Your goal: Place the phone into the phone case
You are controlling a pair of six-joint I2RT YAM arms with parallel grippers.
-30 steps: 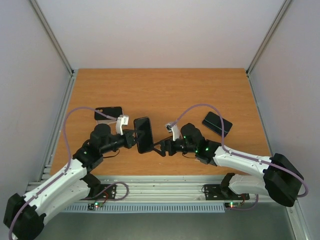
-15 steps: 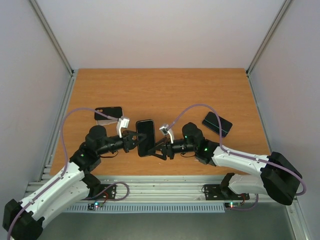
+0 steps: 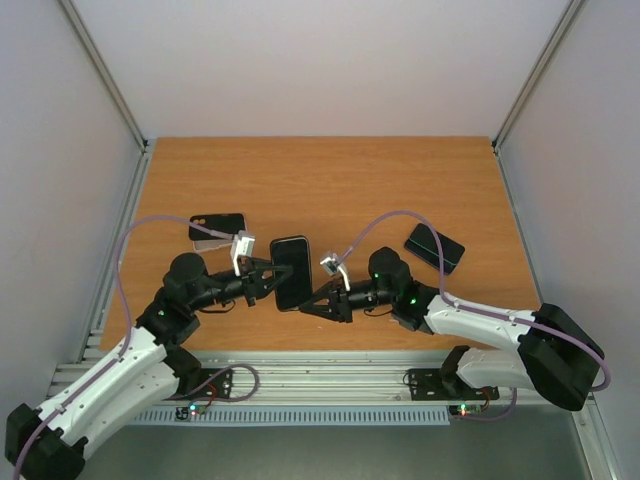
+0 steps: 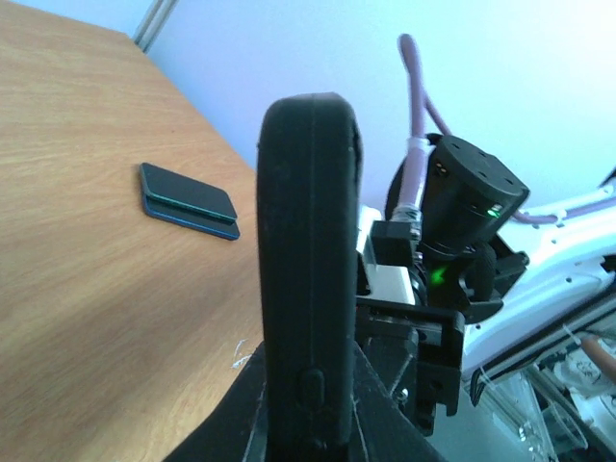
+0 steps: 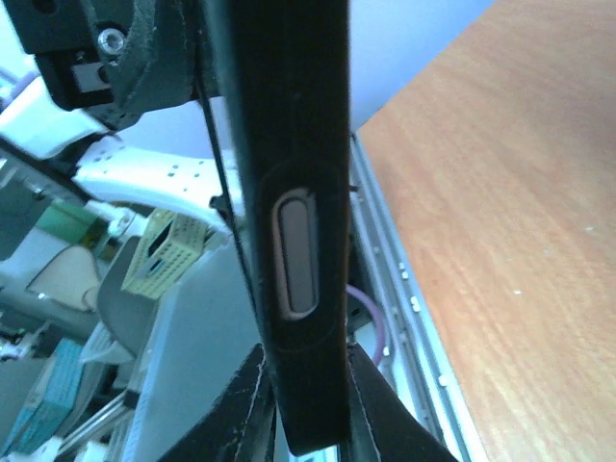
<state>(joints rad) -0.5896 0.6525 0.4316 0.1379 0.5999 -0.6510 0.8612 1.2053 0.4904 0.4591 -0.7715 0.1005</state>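
Three phone-sized things are showing. Two are lying flat on the wooden table (image 3: 330, 180): a teal-edged phone (image 3: 434, 247) on the right and a black slab (image 3: 217, 228) on the left, both well apart from the arms and blocking nothing. Between them, the black phone (image 3: 290, 271) is held off the table at the centre. The left gripper (image 4: 308, 414) is clamping it, and the right gripper (image 5: 306, 404) is pinching its near end. Pale walls (image 3: 300, 60) are enclosing the table.

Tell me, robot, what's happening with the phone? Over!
Both shut on phone: left gripper, right gripper. Phone held off table between them. Left slab and right slab lie flat on it, aside.
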